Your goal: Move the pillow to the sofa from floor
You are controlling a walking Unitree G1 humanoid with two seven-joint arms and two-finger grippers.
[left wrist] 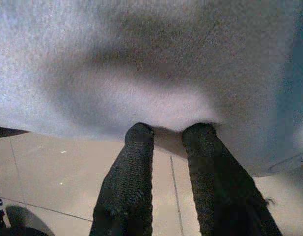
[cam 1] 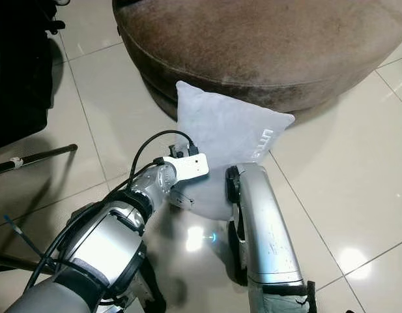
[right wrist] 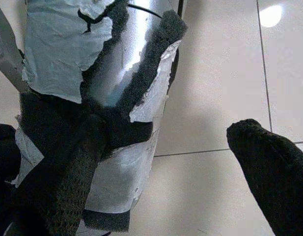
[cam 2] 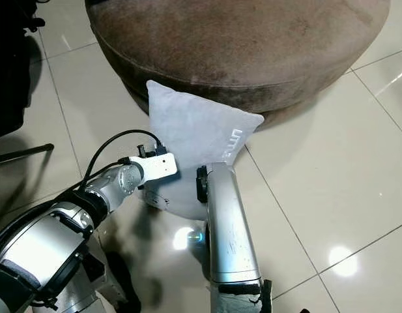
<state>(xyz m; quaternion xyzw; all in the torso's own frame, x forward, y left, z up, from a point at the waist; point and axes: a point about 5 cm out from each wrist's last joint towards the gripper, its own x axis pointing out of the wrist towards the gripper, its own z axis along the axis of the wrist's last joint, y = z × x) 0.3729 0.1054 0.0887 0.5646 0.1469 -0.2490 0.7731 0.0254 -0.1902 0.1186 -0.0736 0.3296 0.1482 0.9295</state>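
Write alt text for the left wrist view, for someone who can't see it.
The left pincer has its two black fingers, slightly parted, gripping the lower edge of a grey pillow. Beige floor tiles lie below.

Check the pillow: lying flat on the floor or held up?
Held up. The grey pillow hangs above the tiled floor, held by the left gripper in front of the brown sofa.

One grey pillow [cam 1: 227, 140], one brown sofa [cam 1: 266, 45], two silver arms, one dark pole [cam 1: 34, 160] on the floor
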